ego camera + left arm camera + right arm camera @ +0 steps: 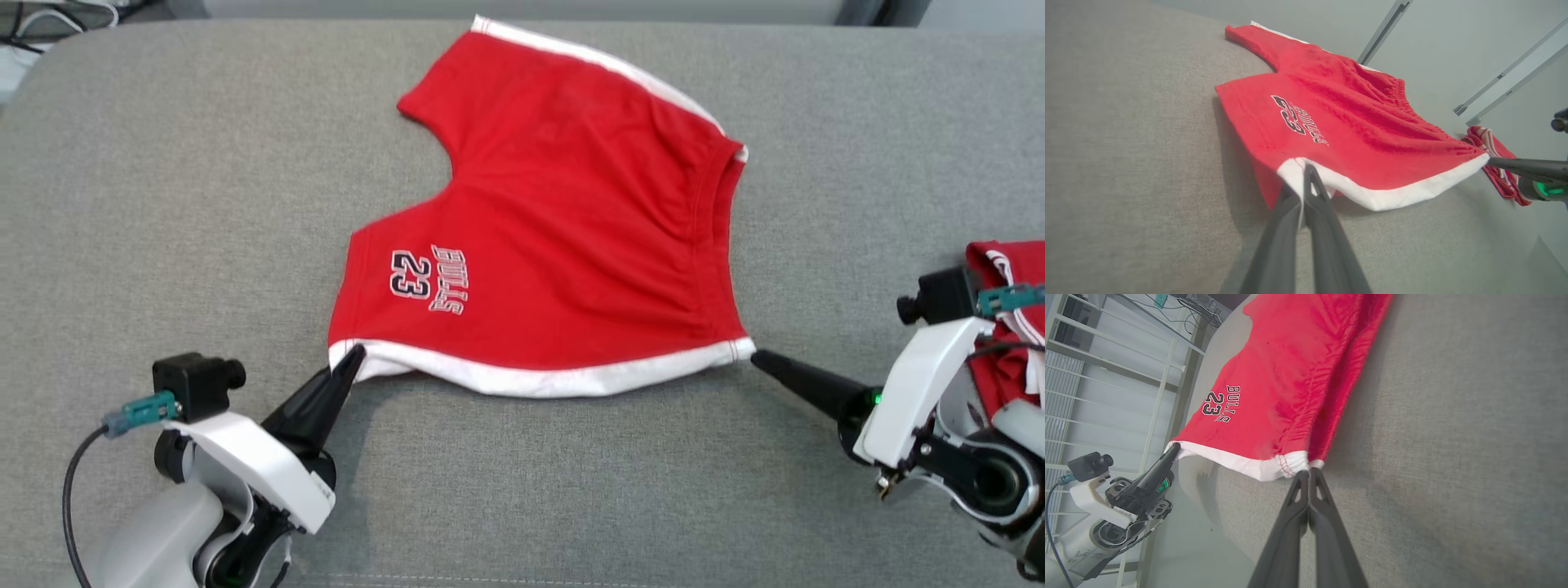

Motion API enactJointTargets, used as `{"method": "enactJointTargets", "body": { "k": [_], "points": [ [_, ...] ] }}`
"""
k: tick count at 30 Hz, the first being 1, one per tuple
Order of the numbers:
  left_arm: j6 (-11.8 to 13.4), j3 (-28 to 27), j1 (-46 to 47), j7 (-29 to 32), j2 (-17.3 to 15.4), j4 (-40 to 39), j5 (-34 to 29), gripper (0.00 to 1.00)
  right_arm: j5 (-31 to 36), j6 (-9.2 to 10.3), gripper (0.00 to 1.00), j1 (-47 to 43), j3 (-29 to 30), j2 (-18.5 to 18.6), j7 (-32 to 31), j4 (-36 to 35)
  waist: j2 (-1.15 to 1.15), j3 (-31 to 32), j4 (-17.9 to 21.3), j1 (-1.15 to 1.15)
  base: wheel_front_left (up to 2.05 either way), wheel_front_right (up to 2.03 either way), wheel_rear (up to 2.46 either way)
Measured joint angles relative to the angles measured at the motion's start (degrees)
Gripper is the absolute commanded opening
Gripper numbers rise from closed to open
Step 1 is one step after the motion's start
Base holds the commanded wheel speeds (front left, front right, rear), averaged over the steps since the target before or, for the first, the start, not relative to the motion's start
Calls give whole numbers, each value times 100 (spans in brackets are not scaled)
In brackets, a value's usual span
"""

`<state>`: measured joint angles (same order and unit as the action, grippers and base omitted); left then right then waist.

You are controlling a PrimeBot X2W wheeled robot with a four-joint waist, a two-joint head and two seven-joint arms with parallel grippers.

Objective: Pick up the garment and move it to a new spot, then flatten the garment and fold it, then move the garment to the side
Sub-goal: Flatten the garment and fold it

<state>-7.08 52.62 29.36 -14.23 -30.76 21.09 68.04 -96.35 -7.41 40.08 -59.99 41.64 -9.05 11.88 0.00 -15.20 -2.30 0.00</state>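
The garment (563,237) is a pair of red shorts with white side stripes and a "BULLS 23" print, spread on the grey padded table (163,204). My left gripper (353,356) is shut on the near-left corner of the white stripe, and my right gripper (756,357) is shut on the near-right corner at the waistband. The near edge is raised a little and stretched between them. The left wrist view shows white cloth pinched between my left gripper (1306,169). My right gripper (1308,471) pinches the stitched white corner in the right wrist view.
A second red and white garment (1008,327) lies bunched at the table's right edge, behind my right wrist. White metal railings (1106,363) and cables stand beyond the table's left end.
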Motion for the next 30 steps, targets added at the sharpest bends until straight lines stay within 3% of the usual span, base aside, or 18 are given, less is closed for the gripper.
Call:
{"method": "enactJointTargets", "body": {
  "k": [10, 11, 12, 13, 19, 27, 30],
  "points": [
    [0, -146, -709, 0, 26, 143, -131, 0, 33, 0, 0, -577, -23, 10, 55, 12, 0, 443, 11, 0, 0, 0, 0],
    [0, -148, -718, 0, 25, 190, -185, 20, 49, 0, 44, -588, -15, 9, 99, 25, 0, 449, 22, 0, 0, 0, 0],
    [0, -153, -721, 0, 29, 230, -218, 81, 90, 0, 100, -610, -11, 11, 111, 47, 0, 455, 32, 0, 0, 0, 0],
    [0, -158, -725, 0, 34, 264, -233, 100, 156, 0, 100, -642, -8, 12, 156, 77, 0, 459, 41, 0, 0, 0, 0],
    [0, -480, -840, 0, 73, 457, -604, 100, 575, 0, 100, -670, 169, 46, 800, 234, 0, 524, 102, 0, 0, 0, 0],
    [9, -1959, -1179, -1, 492, 476, -1631, 100, 1462, 0, 100, -659, 428, -34, 2125, 823, 0, 698, 140, 0, 0, 0, 0],
    [62, -2479, -1427, 0, 675, 380, -2078, 100, 1905, 0, 100, -655, 686, -205, 2279, 1087, 0, 786, 155, 0, 0, 0, 0]
  ]
}}
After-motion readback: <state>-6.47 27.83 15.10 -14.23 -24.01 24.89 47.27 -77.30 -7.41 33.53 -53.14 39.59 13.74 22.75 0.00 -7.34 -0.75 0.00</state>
